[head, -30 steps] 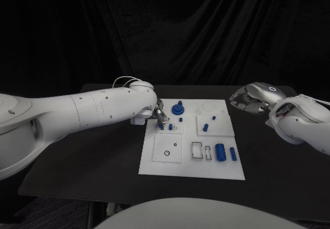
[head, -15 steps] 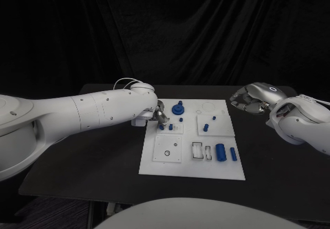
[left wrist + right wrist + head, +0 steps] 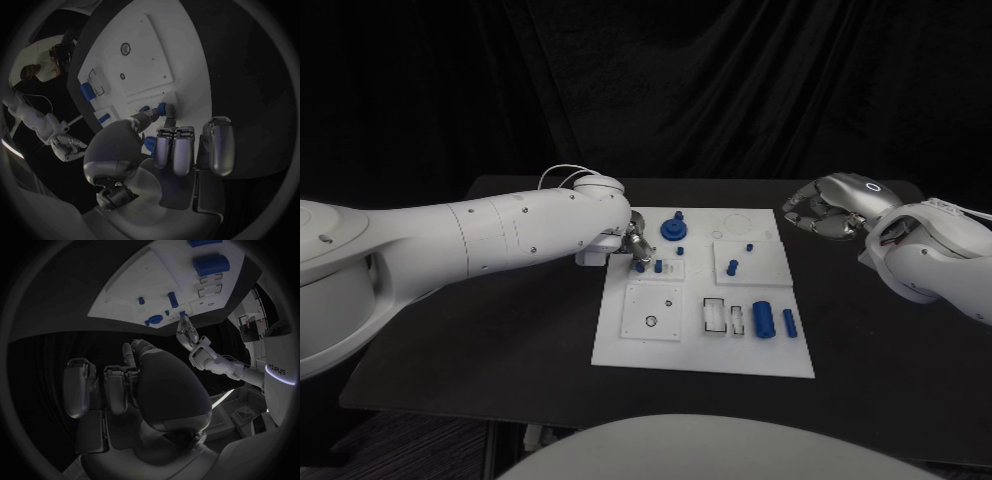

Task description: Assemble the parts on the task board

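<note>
The white task board [image 3: 707,350] lies mid-table. My left hand [image 3: 629,244] hovers over its far left part and pinches a small blue peg [image 3: 639,265] between thumb and a finger, the peg's lower end at the board. The left wrist view shows the fingertips [image 3: 150,114] closed on that peg [image 3: 164,108] against the board [image 3: 144,60]. A second short peg [image 3: 658,266] stands right beside it. My right hand [image 3: 822,210] hangs off the board's far right corner, fingers curled in, holding nothing. In the right wrist view, my left hand [image 3: 189,336] is over the board [image 3: 144,275].
On the board, a blue round part with a post [image 3: 674,230] stands just behind my left hand. A peg [image 3: 731,267] stands on a raised square at right. A thick blue cylinder [image 3: 762,318] and a slim one [image 3: 789,322] lie near the front right.
My left arm has edged slightly to the right while its hand stays on the blue peg. The right hand has not moved.
</note>
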Available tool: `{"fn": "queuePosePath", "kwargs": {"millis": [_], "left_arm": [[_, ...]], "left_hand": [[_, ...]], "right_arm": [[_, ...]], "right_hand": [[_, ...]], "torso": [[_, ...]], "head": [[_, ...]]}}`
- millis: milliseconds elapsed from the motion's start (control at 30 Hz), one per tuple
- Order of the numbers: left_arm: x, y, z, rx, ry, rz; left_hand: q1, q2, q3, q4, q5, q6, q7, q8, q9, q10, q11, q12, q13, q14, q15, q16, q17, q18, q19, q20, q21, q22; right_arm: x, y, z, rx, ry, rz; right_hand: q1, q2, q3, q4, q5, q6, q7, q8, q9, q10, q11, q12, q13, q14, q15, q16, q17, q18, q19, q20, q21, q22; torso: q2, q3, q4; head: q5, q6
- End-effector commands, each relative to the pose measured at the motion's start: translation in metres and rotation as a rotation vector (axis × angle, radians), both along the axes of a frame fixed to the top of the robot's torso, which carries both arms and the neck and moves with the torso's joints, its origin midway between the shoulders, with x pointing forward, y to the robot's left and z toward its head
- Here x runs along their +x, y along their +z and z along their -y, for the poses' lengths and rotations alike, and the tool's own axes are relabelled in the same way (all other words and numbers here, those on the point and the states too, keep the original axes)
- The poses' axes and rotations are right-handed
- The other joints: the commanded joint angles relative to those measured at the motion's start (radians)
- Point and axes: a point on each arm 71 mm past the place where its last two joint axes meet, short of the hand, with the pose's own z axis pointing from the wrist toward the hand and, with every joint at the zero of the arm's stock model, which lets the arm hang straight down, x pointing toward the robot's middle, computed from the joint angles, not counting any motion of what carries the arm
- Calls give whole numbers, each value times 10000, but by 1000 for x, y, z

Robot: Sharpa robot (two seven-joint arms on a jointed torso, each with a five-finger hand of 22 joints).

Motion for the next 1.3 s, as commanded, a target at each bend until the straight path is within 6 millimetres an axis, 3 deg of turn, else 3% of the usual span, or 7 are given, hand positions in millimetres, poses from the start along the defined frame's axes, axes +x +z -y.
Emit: {"fn": "queuePosePath", "kwargs": {"millis": [33,133,233,500,867,1033,1300], "left_arm": [[-5,-6,3,-129,-77,-151],[-4,-7,2,-147,0,-104],[-4,-8,0,-137,92,-78],[-3,-11,-6,-74,287,-56],[-1,-11,-14,-452,509,298],[-1,-9,-19,-1030,507,687],[-7,2,-23,-2715,352,2007]], "left_hand": [[-171,106,-669,353,-266,-172,97,-226,-5,1060,147,27,2613,1053,143,26,2627,120,-28,105,-76,1969],[-331,186,-1541,856,-426,-467,296,-763,-493,1060,302,27,2613,1053,277,26,2627,138,-88,216,-179,1938],[-556,168,-2278,1283,-796,-677,446,-989,-917,1060,445,27,2613,1053,400,26,2627,161,-139,312,-266,1912],[-822,285,-3271,1862,-1129,-956,547,-972,-1542,1060,560,27,2613,1053,508,26,2627,175,-160,440,-296,1903],[-1088,695,-3927,2532,-1083,-940,564,-917,-1864,1060,590,27,2613,1053,548,26,2627,176,-161,489,-277,1909],[-880,878,-4001,2630,-714,-834,529,-843,-1830,1060,565,27,2613,1053,533,26,2627,170,-144,482,-233,1921],[-93,945,-4026,2639,740,-546,387,-500,-1541,1060,450,27,2613,1053,444,26,2627,137,-76,409,-55,1968]], "right_arm": [[0,-2,1,-63,-165,-91],[0,-2,2,-72,-177,-105],[0,-2,2,-84,-192,-128],[0,-2,3,-99,-210,-154],[0,-2,3,-117,-227,-184],[-1,-3,4,-125,-238,-204],[-1,-3,6,-137,-264,-225]], "right_hand": [[47,-73,59,3,35,42,15,-43,-9,296,55,-60,1993,817,62,-36,2121,126,62,68,-50,2048],[47,-73,59,3,35,42,15,-43,-9,296,55,-60,1993,817,62,-36,2121,126,62,68,-50,2048],[47,-73,59,3,35,42,15,-43,-9,296,55,-60,1993,817,62,-36,2121,126,62,68,-50,2048],[47,-73,59,3,35,42,15,-43,-9,296,55,-60,1993,817,62,-36,2121,126,62,68,-50,2048],[38,-85,69,6,32,36,18,-46,-13,294,56,-63,1990,817,63,-36,2121,127,58,70,-57,2046],[38,-85,69,6,32,36,18,-46,-13,294,56,-63,1990,817,63,-36,2121,127,58,70,-57,2046],[38,-85,69,6,32,36,18,-46,-13,294,56,-63,1990,817,63,-36,2121,127,58,70,-57,2046]], "torso": [[-6,-3,9],[-7,-4,10],[-7,-3,-1],[-7,3,-3],[-9,-3,-17],[-8,-5,-15],[-10,-2,-10]], "head": [[8,-2],[-3,-2],[11,-2],[10,-2],[37,-2],[35,-2],[1,-2]]}}
